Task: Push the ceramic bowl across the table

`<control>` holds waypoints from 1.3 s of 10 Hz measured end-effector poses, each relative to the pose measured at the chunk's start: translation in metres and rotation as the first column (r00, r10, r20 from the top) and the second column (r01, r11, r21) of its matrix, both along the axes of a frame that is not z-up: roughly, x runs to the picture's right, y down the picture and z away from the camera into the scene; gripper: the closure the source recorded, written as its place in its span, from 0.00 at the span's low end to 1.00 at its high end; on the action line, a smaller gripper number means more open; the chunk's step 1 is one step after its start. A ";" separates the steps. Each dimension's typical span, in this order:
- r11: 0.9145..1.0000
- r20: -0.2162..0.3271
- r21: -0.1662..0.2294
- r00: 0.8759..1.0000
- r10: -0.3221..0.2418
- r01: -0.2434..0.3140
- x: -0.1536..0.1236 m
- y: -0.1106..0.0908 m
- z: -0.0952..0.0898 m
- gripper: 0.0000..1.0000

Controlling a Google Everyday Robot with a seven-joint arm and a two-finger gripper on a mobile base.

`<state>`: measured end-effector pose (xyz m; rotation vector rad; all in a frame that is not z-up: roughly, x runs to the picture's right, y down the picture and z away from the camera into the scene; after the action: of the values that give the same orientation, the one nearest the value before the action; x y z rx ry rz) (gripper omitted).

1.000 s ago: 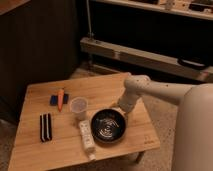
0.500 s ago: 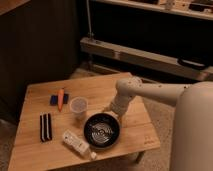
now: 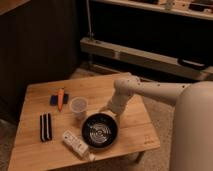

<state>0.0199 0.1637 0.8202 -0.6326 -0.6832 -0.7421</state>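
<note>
Dim room, dark shelving behind; low wooden table [image 3: 125,95] in the foreground with a plank top. Compared with the earliest view, the ceramic bowl [image 3: 100,131] sits slightly further toward the near-left of the table, now close to the front edge, and the white remote [image 3: 75,144] beside it has been nudged along with it: bowl's left rim touching or just beside the remote's end. Arm [image 3: 150,90] reaches in from the right, bent down at the wrist; gripper [image 3: 108,109] is low at the bowl's far rim, touching or just beside it. Its fingers are spread. Bowl interior: glossy dark with pale ring glints, contents not discernible. Clear plastic cup [image 3: 78,107] stands upright just behind-left of the bowl, apart from it; contents cannot be made out. Orange carrot-shaped item [image 3: 61,98] lies on a blue block [image 3: 54,99] at the far left. Black striped bar [image 3: 46,126] lies near the left edge.
</note>
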 end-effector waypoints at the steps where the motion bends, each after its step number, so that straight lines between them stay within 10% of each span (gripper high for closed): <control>1: 1.000 0.012 -0.002 1.000 -0.002 0.002 -0.004 0.000 0.000 0.20; 13: 0.993 0.197 0.002 0.974 -0.112 0.114 -0.076 -0.009 -0.001 0.20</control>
<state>-0.0564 0.1548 0.8195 -0.6152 -0.8380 -0.9163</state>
